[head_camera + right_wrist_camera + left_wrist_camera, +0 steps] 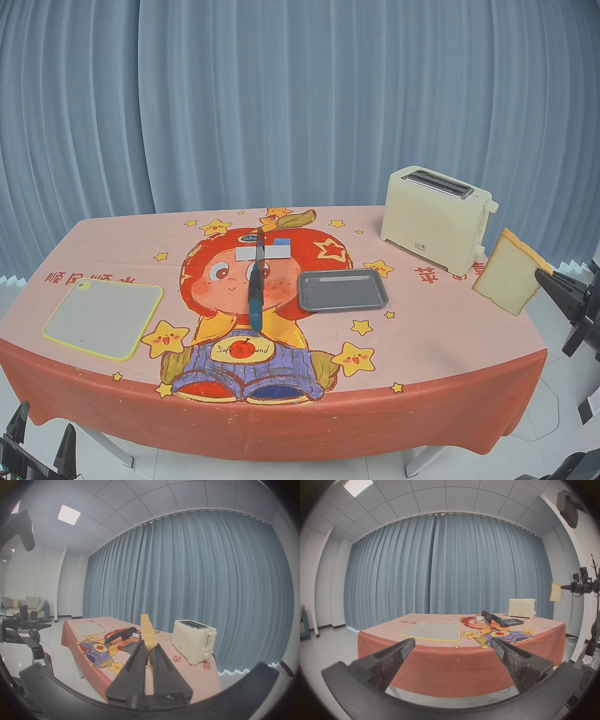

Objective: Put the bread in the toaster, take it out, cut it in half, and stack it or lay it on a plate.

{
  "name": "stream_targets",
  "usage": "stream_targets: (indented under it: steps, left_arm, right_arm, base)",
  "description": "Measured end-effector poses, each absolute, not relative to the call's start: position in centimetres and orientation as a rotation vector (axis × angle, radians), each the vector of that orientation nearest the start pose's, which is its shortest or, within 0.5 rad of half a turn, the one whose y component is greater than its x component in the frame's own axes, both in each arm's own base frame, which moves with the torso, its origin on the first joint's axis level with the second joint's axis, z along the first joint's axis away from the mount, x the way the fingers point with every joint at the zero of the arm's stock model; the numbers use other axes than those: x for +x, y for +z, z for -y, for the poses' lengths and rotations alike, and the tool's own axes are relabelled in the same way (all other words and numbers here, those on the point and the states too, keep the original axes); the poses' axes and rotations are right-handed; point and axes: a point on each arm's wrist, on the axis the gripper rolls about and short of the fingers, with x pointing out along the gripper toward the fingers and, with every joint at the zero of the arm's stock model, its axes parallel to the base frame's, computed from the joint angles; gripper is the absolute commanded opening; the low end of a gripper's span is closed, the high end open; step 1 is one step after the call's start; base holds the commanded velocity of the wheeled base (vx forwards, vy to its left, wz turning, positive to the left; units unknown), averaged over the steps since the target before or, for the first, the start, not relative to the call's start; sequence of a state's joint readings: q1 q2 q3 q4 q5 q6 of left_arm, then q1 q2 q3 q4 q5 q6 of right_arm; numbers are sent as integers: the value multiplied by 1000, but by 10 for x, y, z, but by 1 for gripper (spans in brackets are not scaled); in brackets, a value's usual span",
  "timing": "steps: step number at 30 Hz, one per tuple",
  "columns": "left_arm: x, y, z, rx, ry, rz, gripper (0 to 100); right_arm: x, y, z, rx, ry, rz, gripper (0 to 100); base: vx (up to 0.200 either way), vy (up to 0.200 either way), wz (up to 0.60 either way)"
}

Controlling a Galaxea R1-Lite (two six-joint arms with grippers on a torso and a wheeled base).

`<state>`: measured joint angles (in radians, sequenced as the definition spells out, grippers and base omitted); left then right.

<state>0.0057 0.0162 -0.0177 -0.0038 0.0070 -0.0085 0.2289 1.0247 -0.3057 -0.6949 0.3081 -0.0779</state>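
Soft tan-crusted bread (509, 272) — 1 square slice, clenched by its edge in my right gripper (149, 645), in air at the table's (437, 350) right end, just beside the boxy cream toaster (437, 215). Thin pinch: spongy crumb may sag or tear, missing the narrow slot (437, 184). Left gripper (452, 644) gapes, holding nothing — low, front-left.

A pink cartoon-printed tablecloth (450, 350) is spread out, backed by a blue pleated curtain (281, 106); 1 sofa (29, 603) is set against the far wall.
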Motion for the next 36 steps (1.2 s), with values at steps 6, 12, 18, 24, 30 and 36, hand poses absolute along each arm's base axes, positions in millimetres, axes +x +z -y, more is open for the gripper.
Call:
stream_targets:
  steps: [6, 12, 18, 24, 30, 36]
  left_arm:
    - [-23, 81, 0, -9, 13, 5, 100]
    - [-23, 81, 0, -10, 13, 5, 100]
    - [-23, 81, 0, -10, 13, 5, 100]
    - [-23, 81, 0, -10, 13, 6, 100]
    - [-23, 81, 0, -10, 12, 5, 100]
    - [-23, 81, 0, -9, 11, 6, 100]
  right_arm:
    - [122, 194, -35, -75, 539, -7, 0]
    - [121, 194, -35, -76, 539, -10, 0]
    - [121, 193, -35, -76, 539, -11, 0]
    - [121, 194, -35, -76, 539, -9, 0]
    - [121, 194, -35, -75, 539, -9, 0]
    - [121, 194, -35, -75, 539, -9, 0]
  base:
    - [0, 0, 0]
    - [0, 0, 0]
    - [0, 0, 0]
    - [0, 0, 0]
    - [0, 0, 0]
    - [0, 0, 0]
